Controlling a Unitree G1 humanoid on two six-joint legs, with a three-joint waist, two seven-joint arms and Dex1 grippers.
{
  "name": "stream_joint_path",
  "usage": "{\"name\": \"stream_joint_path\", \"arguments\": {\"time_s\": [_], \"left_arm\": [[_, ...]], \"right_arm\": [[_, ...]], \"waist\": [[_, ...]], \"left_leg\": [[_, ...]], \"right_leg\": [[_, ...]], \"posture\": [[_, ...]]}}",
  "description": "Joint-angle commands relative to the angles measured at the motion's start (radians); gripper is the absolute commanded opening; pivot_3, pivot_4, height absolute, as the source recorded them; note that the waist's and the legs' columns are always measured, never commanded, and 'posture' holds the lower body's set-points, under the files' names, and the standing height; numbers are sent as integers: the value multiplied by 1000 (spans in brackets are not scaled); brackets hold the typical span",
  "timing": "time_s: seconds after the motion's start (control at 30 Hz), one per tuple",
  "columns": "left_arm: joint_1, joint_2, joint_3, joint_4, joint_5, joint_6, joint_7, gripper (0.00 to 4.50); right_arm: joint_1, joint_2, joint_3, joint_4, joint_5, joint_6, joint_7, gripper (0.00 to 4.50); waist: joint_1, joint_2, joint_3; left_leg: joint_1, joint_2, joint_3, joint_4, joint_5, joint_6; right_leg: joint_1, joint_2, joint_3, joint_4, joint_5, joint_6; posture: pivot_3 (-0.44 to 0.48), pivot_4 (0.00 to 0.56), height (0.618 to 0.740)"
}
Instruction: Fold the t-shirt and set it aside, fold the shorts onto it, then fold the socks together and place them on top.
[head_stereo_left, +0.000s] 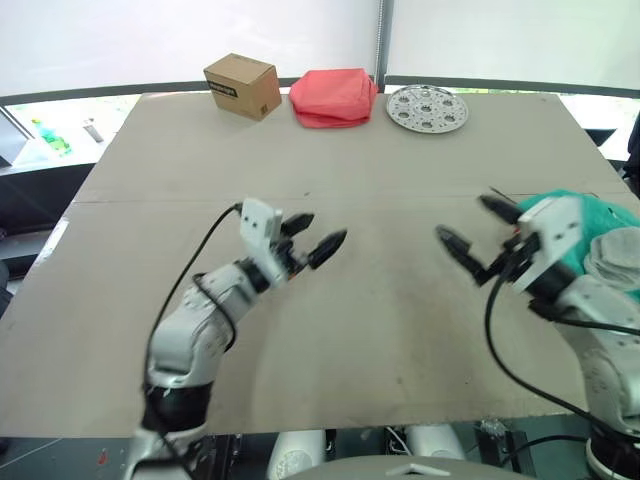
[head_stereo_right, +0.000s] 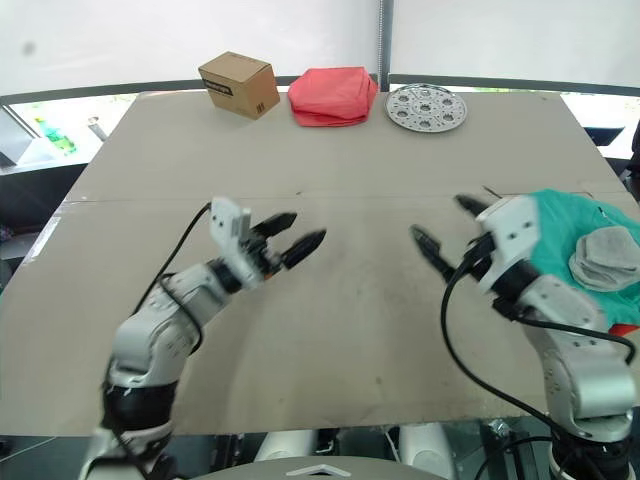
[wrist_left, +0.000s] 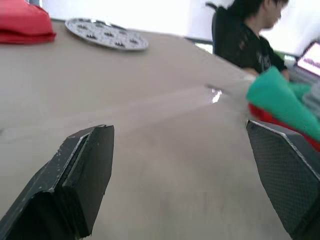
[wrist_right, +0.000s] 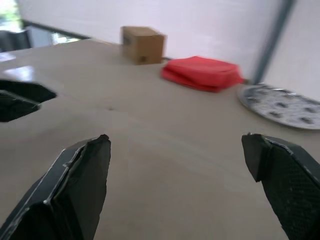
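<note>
I see teal-green shorts (head_stereo_right: 560, 235) folded in a heap at the table's right edge | two light grey socks (head_stereo_right: 605, 256) bunched together on top of the shorts | a sliver of bright red t-shirt (head_stereo_right: 625, 329) peeking from underneath the shorts

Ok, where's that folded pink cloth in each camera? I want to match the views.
Left eye view: the folded pink cloth lies at the far edge of the table, between the cardboard box and the perforated round plate.
Right eye view: same spot, between box and plate.
Left wrist view: partly cut off, beside the plate.
Right wrist view: between box and plate.
Shared landmark: the plate.
</note>
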Motion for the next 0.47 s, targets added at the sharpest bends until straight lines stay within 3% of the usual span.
{"name": "stream_joint_path", "arguments": {"time_s": [0.03,0.23,0.37,0.47], "left_arm": [[121,115,124,-143,-87,29,-92,4500],[365,241,337,-219,-189,44,-192,4500],[483,284,364,-197,-157,23,-254,4500],[498,288,373,-178,-160,26,-258,4500]], "right_arm": [[108,-86,-83,45,38,-116,139,4442],[375,-182,-326,69,129,-186,268,4442],[512,-192,-438,20,178,-191,294,4442],[546,-205,-470,25,170,-204,297,4442]], "waist": [[9,0,0],[11,2,1],[8,9,3],[7,9,3]], "left_leg": [[0,0,1,0,-2,0],[1,0,1,1,-7,7],[5,0,0,1,-10,2],[5,2,0,1,-10,2]], "right_leg": [[0,0,1,-1,-1,1],[1,-5,-1,-2,-7,1],[1,-7,-4,-1,-6,-2],[0,-7,-4,-1,-6,-2]], "posture": [[0,150,740],[0,150,740],[0,150,740],[0,150,740]]}}
